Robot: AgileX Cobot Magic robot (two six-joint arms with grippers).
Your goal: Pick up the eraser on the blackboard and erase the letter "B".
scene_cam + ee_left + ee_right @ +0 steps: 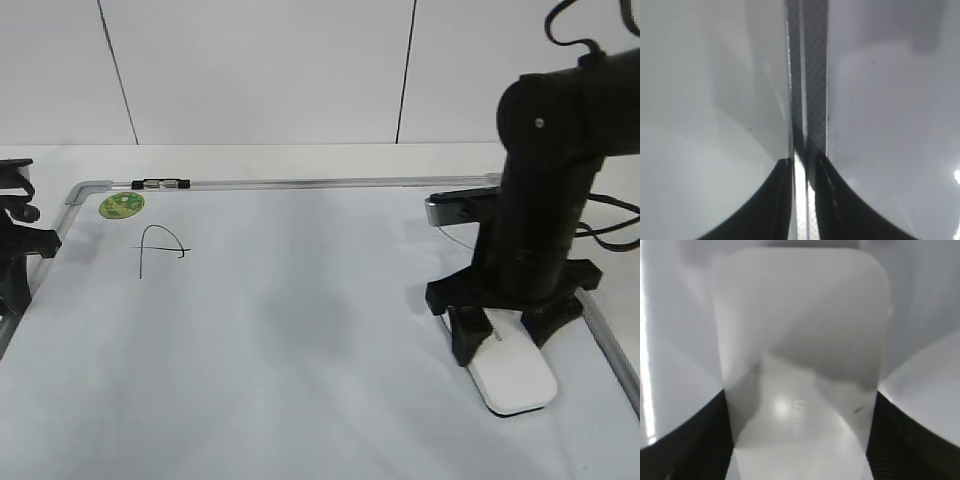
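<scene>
The eraser (pixel 515 375), a white rounded block, lies flat on the blackboard (pixel 300 340) near its right edge. My right gripper (pixel 500 335) stands straight down over it with a finger against each long side. In the right wrist view the eraser (pixel 800 330) fills the space between the two fingers of the right gripper (pixel 800 395), with faint grey lettering on top. Only part of the letter "B" is in view; the right arm hides part of the board. My left gripper (pixel 802 157) is shut and empty over the board's left frame (pixel 812 75), and it also shows at the left of the exterior view (pixel 15 250).
A black "A" (pixel 160 250) is drawn at the board's upper left, below a round green sticker (pixel 122 206). A small black-and-silver marker (pixel 160 184) lies on the top frame. The board's right frame (pixel 615 350) runs close beside the eraser.
</scene>
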